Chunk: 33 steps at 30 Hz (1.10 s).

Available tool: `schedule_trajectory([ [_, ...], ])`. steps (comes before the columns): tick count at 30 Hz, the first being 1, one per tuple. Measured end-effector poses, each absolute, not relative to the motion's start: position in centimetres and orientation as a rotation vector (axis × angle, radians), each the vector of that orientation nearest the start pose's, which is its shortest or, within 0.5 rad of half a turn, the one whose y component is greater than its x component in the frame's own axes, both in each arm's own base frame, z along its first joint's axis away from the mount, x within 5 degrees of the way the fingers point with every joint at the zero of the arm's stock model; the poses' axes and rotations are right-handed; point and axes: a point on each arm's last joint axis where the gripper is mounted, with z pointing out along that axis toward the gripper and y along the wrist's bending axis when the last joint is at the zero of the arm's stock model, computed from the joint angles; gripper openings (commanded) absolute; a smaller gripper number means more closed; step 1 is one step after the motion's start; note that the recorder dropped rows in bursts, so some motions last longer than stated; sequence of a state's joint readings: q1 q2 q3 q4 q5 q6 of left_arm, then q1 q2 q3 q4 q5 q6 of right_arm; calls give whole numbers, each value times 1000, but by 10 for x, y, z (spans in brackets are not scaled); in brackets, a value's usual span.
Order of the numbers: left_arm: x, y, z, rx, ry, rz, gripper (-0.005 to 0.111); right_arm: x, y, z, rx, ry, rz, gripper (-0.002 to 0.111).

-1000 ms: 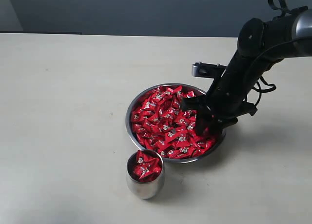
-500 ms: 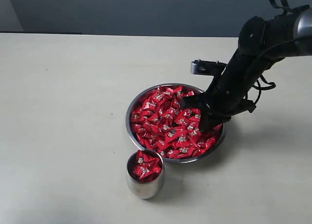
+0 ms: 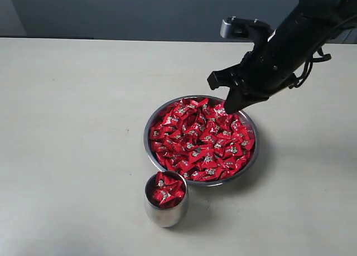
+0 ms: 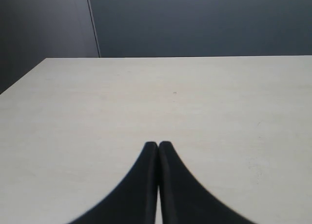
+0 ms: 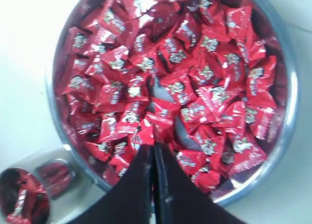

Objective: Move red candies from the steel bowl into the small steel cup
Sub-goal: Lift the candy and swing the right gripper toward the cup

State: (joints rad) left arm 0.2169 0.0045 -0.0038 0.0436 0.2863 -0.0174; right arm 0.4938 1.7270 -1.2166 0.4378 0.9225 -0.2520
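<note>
The steel bowl (image 3: pixel 146 140) holds a heap of red candies (image 3: pixel 195 139) and sits mid-table. In front of it stands the small steel cup (image 3: pixel 166 212), with several red candies (image 3: pixel 165 190) inside. My right gripper (image 3: pixel 227 107) hangs above the bowl's far right rim. In the right wrist view this gripper (image 5: pixel 154 145) is shut, and a red candy (image 5: pixel 152 130) appears pinched at its tips, over the bowl (image 5: pixel 291 87) and its candies (image 5: pixel 170 63). The cup (image 5: pixel 35 160) lies off to one side. My left gripper (image 4: pixel 158 145) is shut and empty over bare table, outside the exterior view.
The pale tabletop (image 3: pixel 72 128) stretches wide to the left of the bowl and cup. A dark wall (image 3: pixel 139 10) runs behind the table's far edge. The right arm (image 3: pixel 295 38) reaches in from the upper right.
My right gripper was down among the candies at the bowl's right side with its jaws apart. It closed and has lifted up toward the bowl's far rim.
</note>
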Motion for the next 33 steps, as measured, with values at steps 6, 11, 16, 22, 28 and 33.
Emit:
schedule_trajectory([
  [6,53,13,188,-179,1765,185,0,273,204,245,-868,2741,899,-1],
  [11,53,13,188,-179,1765,185,0,257,223,247,-997,2707,961,-1],
  [16,53,13,188,-179,1765,185,0,237,241,246,-1150,2701,971,-1],
  [22,53,13,188,-179,1765,185,0,226,246,245,-1219,2722,962,-1],
  [28,53,13,188,-179,1765,185,0,217,252,245,-1264,2739,972,-1],
  [33,53,13,188,-179,1765,185,0,209,262,236,-1320,2762,973,-1],
])
